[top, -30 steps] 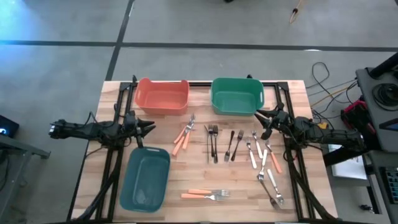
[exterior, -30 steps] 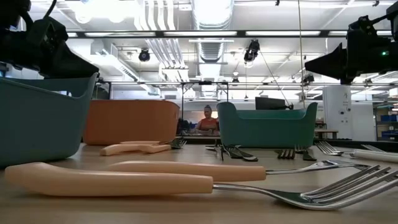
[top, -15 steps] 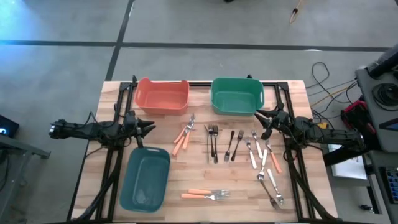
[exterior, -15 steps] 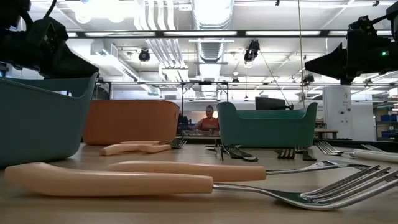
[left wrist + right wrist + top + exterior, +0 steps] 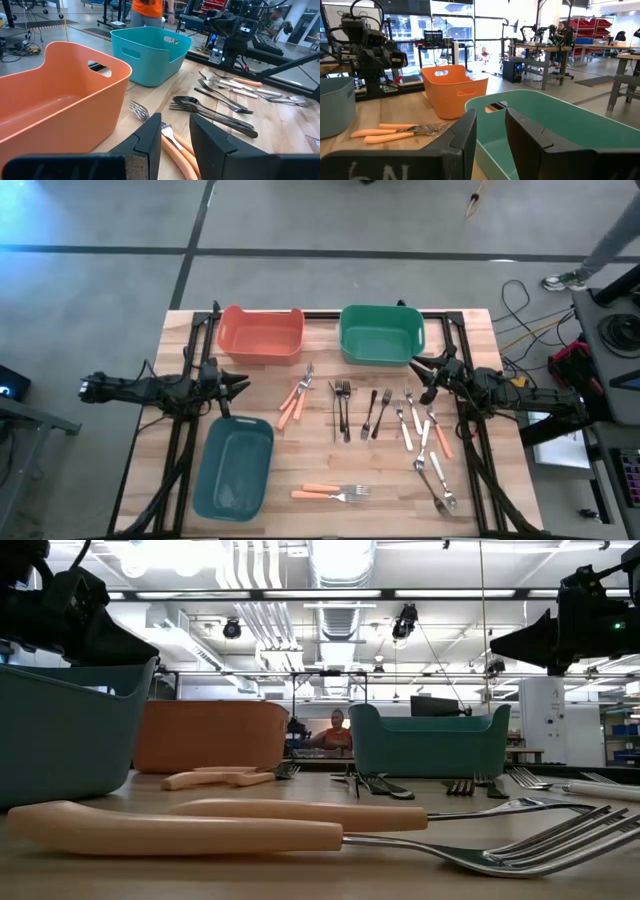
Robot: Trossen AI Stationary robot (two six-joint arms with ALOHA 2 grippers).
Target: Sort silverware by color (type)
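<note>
On table: silverware [image 5: 372, 415] scattered loose | left claw [image 5: 243, 383] slightly parted, holding nothing | right claw [image 5: 417, 366] likewise, by green bin [image 5: 380, 335]

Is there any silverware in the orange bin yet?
No, the orange bin is empty in the high view; the silverware lies on the table.

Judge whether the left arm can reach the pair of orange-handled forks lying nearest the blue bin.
Probably yes. The left gripper hovers empty, jaws slightly apart; the forks lie on open table beside the blue bin, with nothing on top of them.
</note>
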